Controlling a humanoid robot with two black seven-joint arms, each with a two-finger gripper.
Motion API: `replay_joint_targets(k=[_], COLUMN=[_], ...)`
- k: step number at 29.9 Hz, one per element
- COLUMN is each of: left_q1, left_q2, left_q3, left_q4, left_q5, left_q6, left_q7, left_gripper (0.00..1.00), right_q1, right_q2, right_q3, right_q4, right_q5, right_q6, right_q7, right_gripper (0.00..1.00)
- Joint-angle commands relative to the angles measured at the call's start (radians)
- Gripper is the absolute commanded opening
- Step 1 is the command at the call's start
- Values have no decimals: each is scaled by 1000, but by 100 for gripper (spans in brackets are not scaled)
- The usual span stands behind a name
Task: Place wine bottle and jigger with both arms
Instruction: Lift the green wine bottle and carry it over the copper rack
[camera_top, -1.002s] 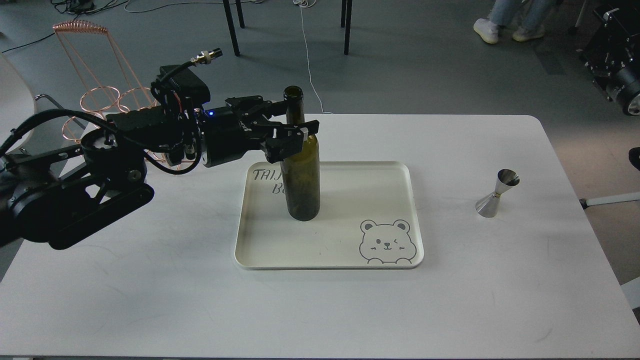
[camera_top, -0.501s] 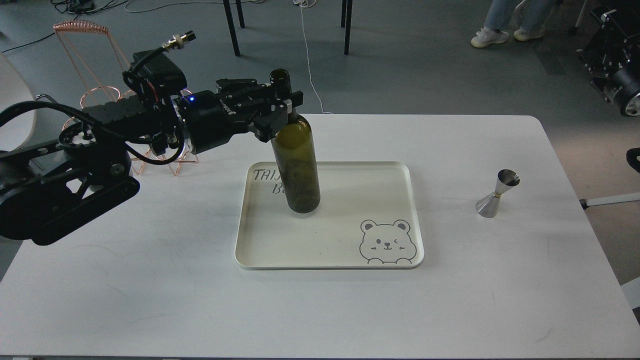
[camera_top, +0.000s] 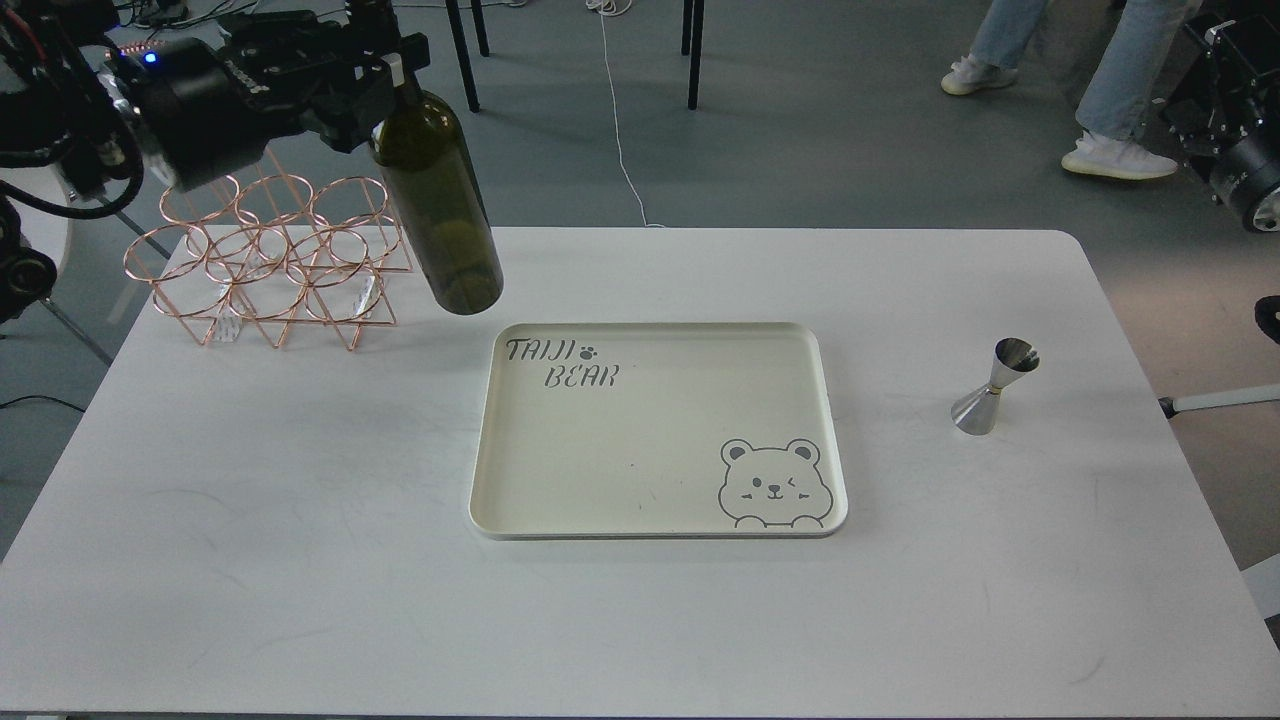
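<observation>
My left gripper is shut on the neck of the wine bottle, a dark olive-green glass bottle. The bottle hangs tilted in the air, its base above the table just left of the tray's back left corner. Its mouth is cut off by the top edge of the view. The jigger, a small shiny silver double cone, stands upright on the table right of the tray. My right gripper is in view at the top right.
A cream tray with a bear drawing lies in the middle of the white table. A copper wire bottle rack stands at the back left, just left of the hanging bottle. A person's legs are beyond the table.
My left gripper has lifted the wine bottle off the tray and carried it up and to the left, towards the copper rack. The jigger has not moved.
</observation>
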Motion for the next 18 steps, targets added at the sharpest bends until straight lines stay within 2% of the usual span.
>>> replay_joint_targets(k=[1, 8, 18], left_q1=[-13, -14, -11], left_q2=[27, 27, -2], left_q3=[3, 6, 6], left_q4=[91, 237, 292], left_q5=[8, 9, -3], left_q6=[-1, -1, 3], left_q7=[-11, -11, -2], left_gripper=[17, 16, 17], right_q1=[0, 2, 2], right_q2=[2, 2, -7], right_q3=[1, 2, 2], right_q4=[0, 1, 1], right_q5=[0, 0, 0], right_q6=[0, 0, 0], right_q7=[0, 0, 0], right_gripper=[97, 97, 97])
